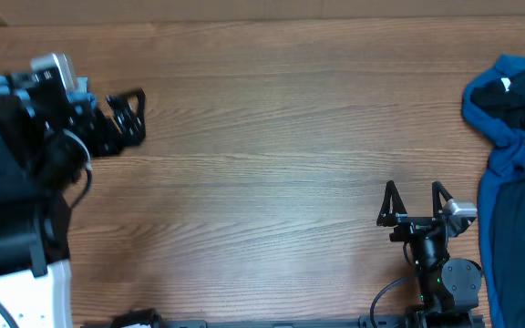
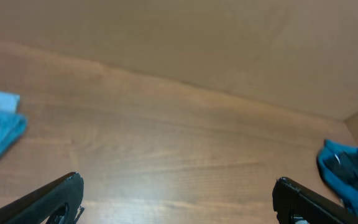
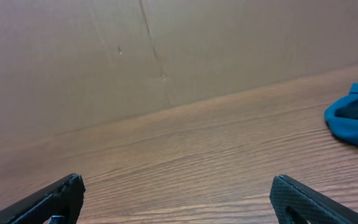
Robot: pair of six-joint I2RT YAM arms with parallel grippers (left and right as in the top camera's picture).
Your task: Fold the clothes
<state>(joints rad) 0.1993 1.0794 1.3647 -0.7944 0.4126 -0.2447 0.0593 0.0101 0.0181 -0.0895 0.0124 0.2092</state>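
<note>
Over the tabletop, left pincer and right pincer both wide apart, deep-blue top at right edge.

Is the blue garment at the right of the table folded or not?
Not folded. The blue garment lies rumpled in an uneven heap, neck opening showing; part runs out of view.

Table smooth matt wood-grain, deep-blue top soft matt cloth, back wall prob. cardbd.
</note>
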